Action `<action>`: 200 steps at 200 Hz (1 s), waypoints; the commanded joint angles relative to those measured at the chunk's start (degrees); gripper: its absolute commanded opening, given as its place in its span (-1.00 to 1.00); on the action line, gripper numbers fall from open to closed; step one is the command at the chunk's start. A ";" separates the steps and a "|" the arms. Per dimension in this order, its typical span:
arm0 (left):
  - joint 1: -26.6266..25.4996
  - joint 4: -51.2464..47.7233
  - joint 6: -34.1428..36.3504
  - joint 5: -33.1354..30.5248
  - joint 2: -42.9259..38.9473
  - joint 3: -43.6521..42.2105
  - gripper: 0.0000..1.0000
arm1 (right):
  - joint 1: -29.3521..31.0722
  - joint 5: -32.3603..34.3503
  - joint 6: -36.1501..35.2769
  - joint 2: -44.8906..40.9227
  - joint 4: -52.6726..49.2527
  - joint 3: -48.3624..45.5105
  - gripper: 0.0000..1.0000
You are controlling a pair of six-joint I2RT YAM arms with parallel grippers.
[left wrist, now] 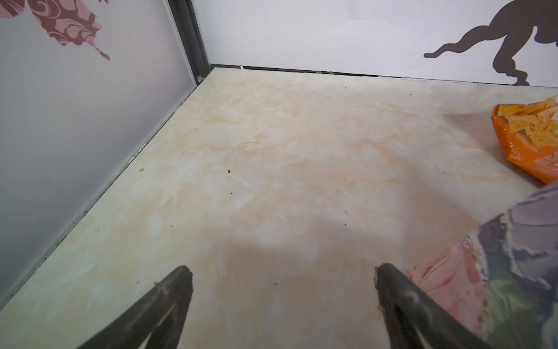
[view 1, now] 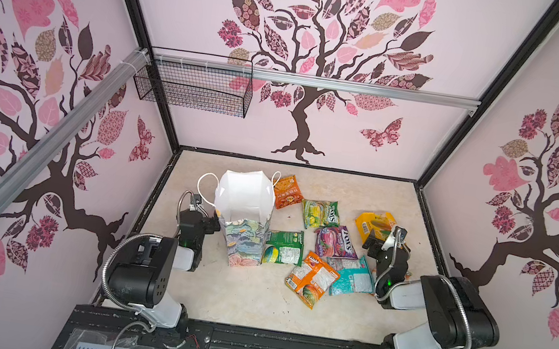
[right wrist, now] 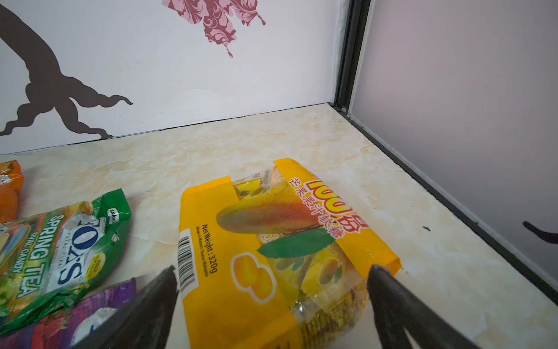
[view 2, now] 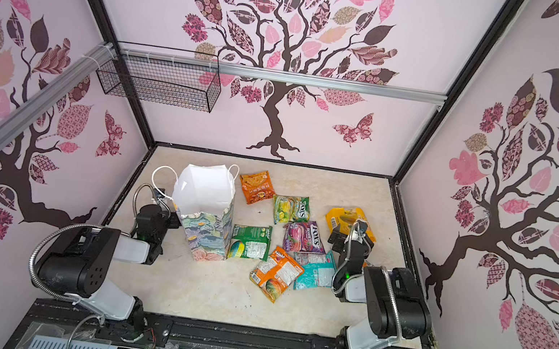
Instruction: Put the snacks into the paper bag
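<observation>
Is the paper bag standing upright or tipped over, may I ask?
Upright: the paper bag stands on its base, white mouth open upward.

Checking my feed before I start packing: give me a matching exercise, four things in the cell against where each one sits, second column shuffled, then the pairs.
Things:
1. yellow packet
2. paper bag
3. teal packet
4. wire basket

Places:
A. hung high on the metal rail
B. lying flat, touching the orange-and-white packet
C. lying flat, below the open right gripper
D. standing upright, mouth open, next to the open left gripper

Pairs: 1-C; 2-D; 3-B; 4-A.
</observation>
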 commanded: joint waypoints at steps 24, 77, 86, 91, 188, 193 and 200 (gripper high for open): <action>0.12 1.07 -0.12 0.24 -0.13 1.94 0.97 | -0.25 0.83 -0.41 0.59 1.07 0.91 0.99; 0.15 1.00 -0.09 0.24 -0.18 1.82 0.96 | -0.51 0.44 0.03 0.57 0.78 1.01 0.99; 0.14 1.06 -0.03 0.23 -0.14 1.86 0.96 | -0.51 0.49 0.03 0.49 0.68 1.07 0.99; 0.13 1.07 -0.07 0.22 -0.18 1.89 0.97 | -0.47 0.44 0.08 0.57 0.68 1.10 0.99; 0.15 1.04 -0.03 0.24 -0.20 1.88 0.97 | -0.44 0.49 0.01 0.57 0.68 1.11 0.99; 0.03 1.16 -0.05 0.24 -0.32 1.89 0.96 | -0.48 0.45 0.03 0.57 0.60 1.14 0.99; 0.08 1.12 -0.10 0.24 -0.27 1.81 0.96 | -0.47 0.45 0.03 0.57 0.67 1.17 0.99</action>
